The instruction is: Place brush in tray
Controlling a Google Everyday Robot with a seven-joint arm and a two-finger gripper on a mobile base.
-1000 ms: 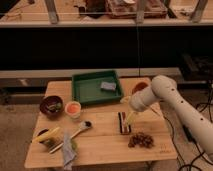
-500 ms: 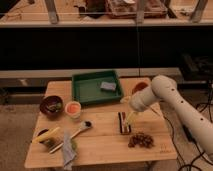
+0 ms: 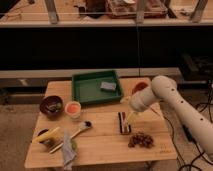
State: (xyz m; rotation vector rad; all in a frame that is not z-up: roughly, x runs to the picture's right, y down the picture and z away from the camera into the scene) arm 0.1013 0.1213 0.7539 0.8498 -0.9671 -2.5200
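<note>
Camera view has the gripper point(image 3: 128, 118) well above the right-centre of the wooden tabletop point(image 3: 102, 146), near a short dark block point(image 3: 122, 123) with a reddish stripe. Its jaws stand wide. The brush point(image 3: 76, 134) lies flat, well apart to the left and nearer the front edge. Its round head points toward the middle, and its handle runs down-left toward a grey cloth point(image 3: 67, 153) and a yellow banana-like thing point(image 3: 47, 135). The tray point(image 3: 75, 90) sits at the far middle with a small grey pad point(image 3: 107, 86) inside.

The step in hand looks like the reach for the brush, with the carry not yet begun. It would go best if the gripper crosses left above the block, lines its jaws across the handle near the head where nothing crowds it, and closes low. The lift should then clear the orange cup point(image 3: 73, 108) and the tray's near rim.

The handle is a thin pale stick, likely light and apt to roll or pivot if pinched off-centre. The tray is smooth green plastic, shallow, with a raised rim. The tabletop is pale planked wood, and the cloth is limp and crumpled.
</note>
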